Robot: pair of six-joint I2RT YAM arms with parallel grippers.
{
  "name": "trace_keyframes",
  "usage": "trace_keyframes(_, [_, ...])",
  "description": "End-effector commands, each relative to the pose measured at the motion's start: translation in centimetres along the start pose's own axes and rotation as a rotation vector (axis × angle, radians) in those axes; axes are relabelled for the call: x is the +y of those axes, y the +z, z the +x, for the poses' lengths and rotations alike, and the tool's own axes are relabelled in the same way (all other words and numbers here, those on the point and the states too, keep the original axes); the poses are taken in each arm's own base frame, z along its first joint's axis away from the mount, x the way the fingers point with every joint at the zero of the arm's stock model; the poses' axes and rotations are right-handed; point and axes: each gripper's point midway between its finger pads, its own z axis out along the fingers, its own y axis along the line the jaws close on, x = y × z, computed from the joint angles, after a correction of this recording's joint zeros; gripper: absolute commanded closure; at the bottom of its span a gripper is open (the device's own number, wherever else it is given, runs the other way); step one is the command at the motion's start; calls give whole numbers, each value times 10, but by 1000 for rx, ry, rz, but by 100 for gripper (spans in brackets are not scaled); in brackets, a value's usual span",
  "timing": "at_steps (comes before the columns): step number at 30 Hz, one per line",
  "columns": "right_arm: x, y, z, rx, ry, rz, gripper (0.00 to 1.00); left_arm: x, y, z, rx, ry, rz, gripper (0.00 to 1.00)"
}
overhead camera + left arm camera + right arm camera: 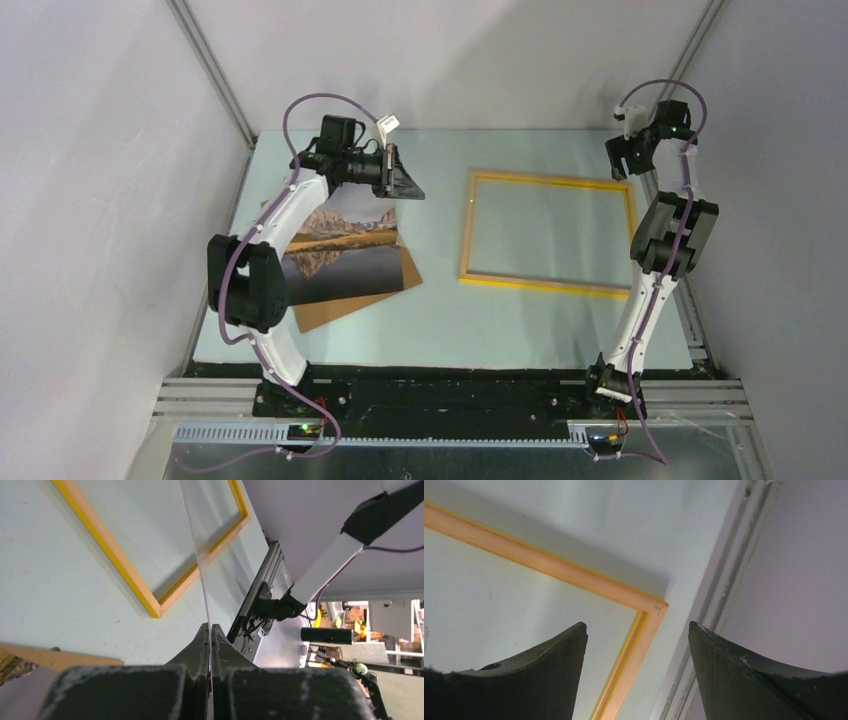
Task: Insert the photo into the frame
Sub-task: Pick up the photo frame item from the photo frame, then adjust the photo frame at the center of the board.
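The photo [345, 255], a mountain mirrored in a lake, lies at the left on a brown backing board [345, 303]. The frame [545, 283], with narrow yellow-orange edges, lies flat at the centre right; it also shows as the frame [125, 575] in the left wrist view. My left gripper [405, 182] hovers above the photo's far right corner. Its jaws [210, 627] are shut on a thin, clear-looking sheet [200, 555] seen edge-on, reaching toward the frame. My right gripper [622, 162] is open above the frame's far right corner [655, 611], and nothing sits between its fingers [569, 645].
Grey walls close the table on the left, back and right. A metal rail [719, 580] runs along the right edge, just beyond the frame. Bare pale-blue table [440, 330] lies between the backing board and the frame. The arms' bases [450, 400] stand along the near edge.
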Motion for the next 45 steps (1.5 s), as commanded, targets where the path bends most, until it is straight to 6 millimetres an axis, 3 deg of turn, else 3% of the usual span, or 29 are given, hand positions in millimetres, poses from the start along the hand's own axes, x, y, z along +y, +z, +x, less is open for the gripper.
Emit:
trace_keyframes(1, [12,13,-12,-19,-185,-82,22,-44,-28,-8,0,153,61,100])
trace_keyframes(7, [32,29,-16,-41,-319,-163,22,-62,-49,-13,-22,206,56,100])
trace_keyframes(12, [51,42,-6,-4,-392,-224,23,-74,-62,-22,-56,227,53,100])
trace_keyframes(19, [67,63,0,17,-427,-261,23,-89,-71,-29,-74,226,83,100])
trace_keyframes(26, [76,69,1,28,-424,-296,27,-112,-87,-40,-117,261,96,100])
trace_keyframes(30, [79,70,7,48,-405,-307,36,-124,-95,-44,-140,286,96,100])
trace_keyframes(33, [81,66,10,63,-376,-315,50,-133,-102,-46,-159,304,98,100])
trace_keyframes(40, [77,47,19,111,-252,-297,73,-155,-119,-59,-221,341,78,100])
trace_keyframes(42, [76,41,25,140,-161,-285,81,-162,-123,-64,-237,350,78,100])
trace_keyframes(45, [75,31,41,212,-79,-238,85,-172,-127,-70,-257,354,78,100])
